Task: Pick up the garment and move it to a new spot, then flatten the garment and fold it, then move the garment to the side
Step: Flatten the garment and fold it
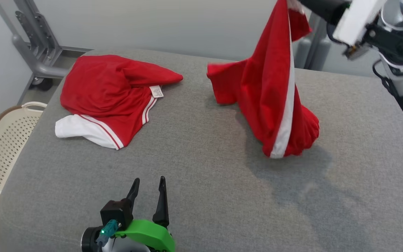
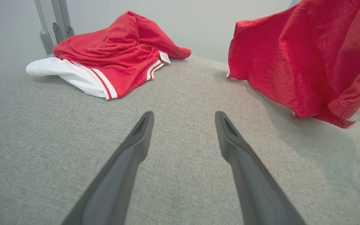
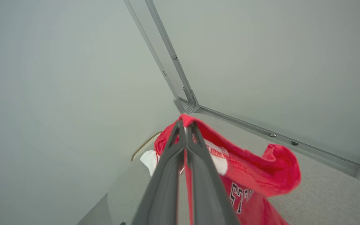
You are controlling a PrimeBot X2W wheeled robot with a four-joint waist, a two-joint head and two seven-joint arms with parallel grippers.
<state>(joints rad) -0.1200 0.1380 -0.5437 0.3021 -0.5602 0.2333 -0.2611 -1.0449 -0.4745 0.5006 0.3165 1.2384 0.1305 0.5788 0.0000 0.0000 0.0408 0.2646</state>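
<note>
Grey cushion: red white-striped garment hangs pinched in right gripper.

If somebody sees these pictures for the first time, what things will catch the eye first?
First, the red garment with a white stripe, hanging tall at the right of the head view from the shut right gripper, its lower end reaching down to the grey padded surface. Next, a second red and white garment lying crumpled at the far left of that surface. The left gripper is open near the front edge, holding nothing.
</note>
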